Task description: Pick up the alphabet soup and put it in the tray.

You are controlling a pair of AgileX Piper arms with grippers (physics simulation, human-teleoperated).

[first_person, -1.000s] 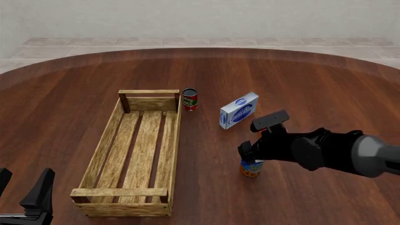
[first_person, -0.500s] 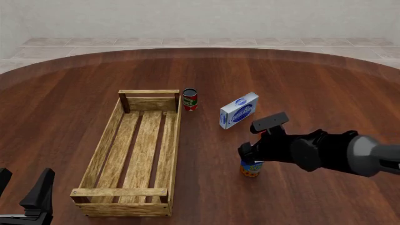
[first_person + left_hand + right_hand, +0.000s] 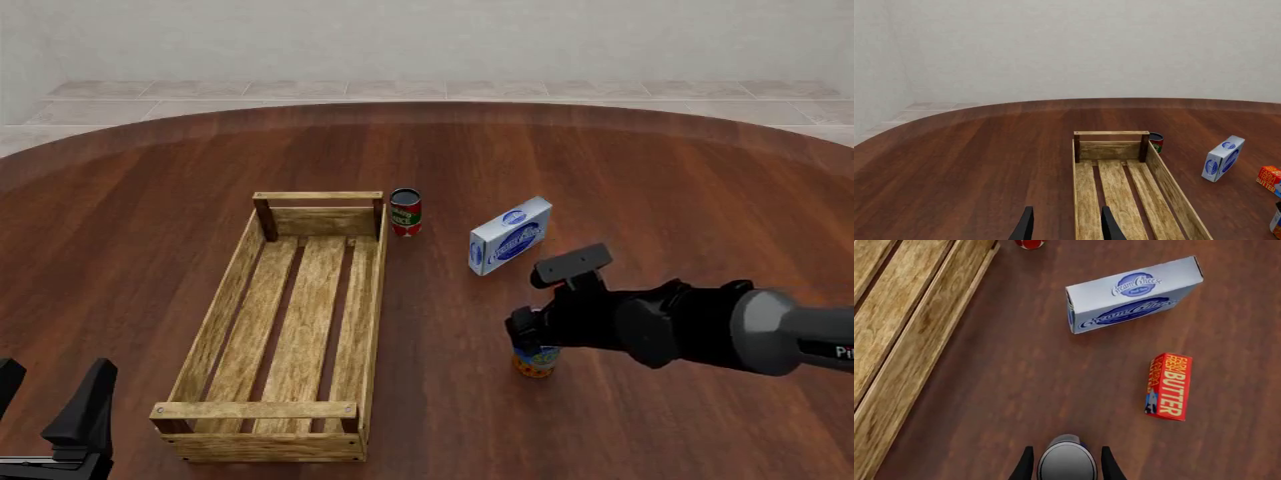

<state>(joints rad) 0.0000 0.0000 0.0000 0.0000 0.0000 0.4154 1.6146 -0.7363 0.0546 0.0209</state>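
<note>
The alphabet soup (image 3: 535, 363) stands upright on the table to the right of the tray, its orange-yellow band showing below my right arm. My right gripper (image 3: 533, 343) is directly over it. In the right wrist view the can's silver top (image 3: 1066, 459) sits between the two fingers (image 3: 1025, 464), with a thin gap on each side, so my right gripper (image 3: 1066, 467) is open around the can. The tray (image 3: 227, 290) is a long light-wood crate left of centre, with nothing in it. My left gripper (image 3: 54, 390) rests open at the near left corner, also seen as the left gripper (image 3: 1066, 227).
A red-and-green can (image 3: 406, 212) stands at the tray's far right corner. A blue-and-white cream cheese box (image 3: 510, 235) lies beyond the soup, and a red butter box (image 3: 1169, 386) lies beside it. The tray's near long wall (image 3: 901, 315) is close to the right gripper.
My right arm has sunk a little lower over the soup can. The can, the tray and my left arm have not moved.
</note>
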